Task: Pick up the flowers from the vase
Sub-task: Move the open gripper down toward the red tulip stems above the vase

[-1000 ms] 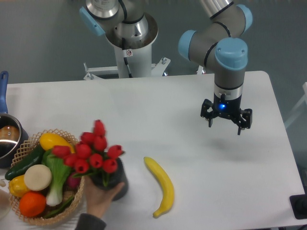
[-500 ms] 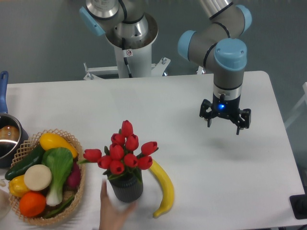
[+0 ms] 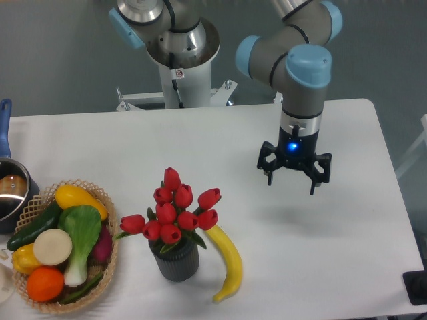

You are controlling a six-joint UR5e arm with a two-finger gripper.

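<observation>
Seen from the fixed camera, the flowers point(image 3: 175, 212) lie well apart from the pincer point(image 3: 290, 177), off to its left in the picture and nearer the table's front edge. They stand upright in the vase point(image 3: 176, 259), stems running vertically, red buds fanning wider than the vase's mouth. Just beside the vase, on the side toward the pincer, lies a banana point(image 3: 226, 259). Above bare table point(image 3: 347, 233) the pincer hangs on the arm, pointing down at a slant, fingers spread wide and holding nothing. Reaching the bunch would likely mean travelling leftward and forward, then descending over the buds.
</observation>
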